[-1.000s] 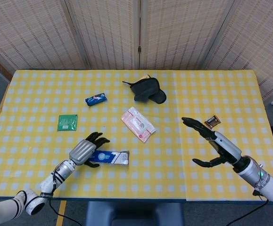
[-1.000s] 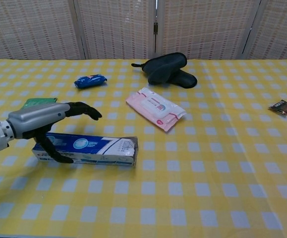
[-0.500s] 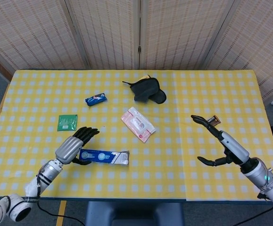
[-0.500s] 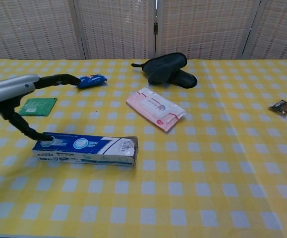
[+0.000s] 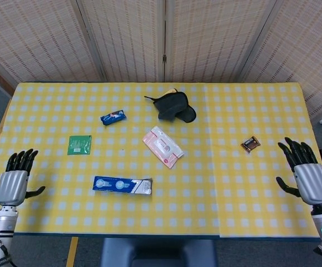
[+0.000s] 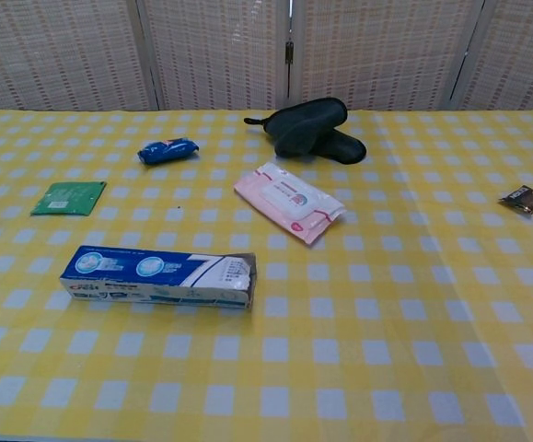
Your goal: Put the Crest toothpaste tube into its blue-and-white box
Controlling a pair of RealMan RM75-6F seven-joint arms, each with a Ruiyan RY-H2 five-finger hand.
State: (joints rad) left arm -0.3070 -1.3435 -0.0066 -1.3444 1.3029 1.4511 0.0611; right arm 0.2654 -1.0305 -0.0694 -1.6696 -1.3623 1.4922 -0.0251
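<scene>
The blue-and-white Crest box lies flat on the yellow checked table, near the front left, its flap end pointing right. No toothpaste tube shows outside it. My left hand hovers at the table's left front edge, fingers spread, holding nothing. My right hand is at the right front edge, also spread and holding nothing. Neither hand appears in the chest view.
A pink-and-white wipes pack lies mid-table. A black pouch sits at the back. A small blue packet, a green sachet and a dark snack wrapper lie around.
My left hand let go of the box and drew back to the left front edge. My right hand pulled back to the right edge. The box stayed where it was.
</scene>
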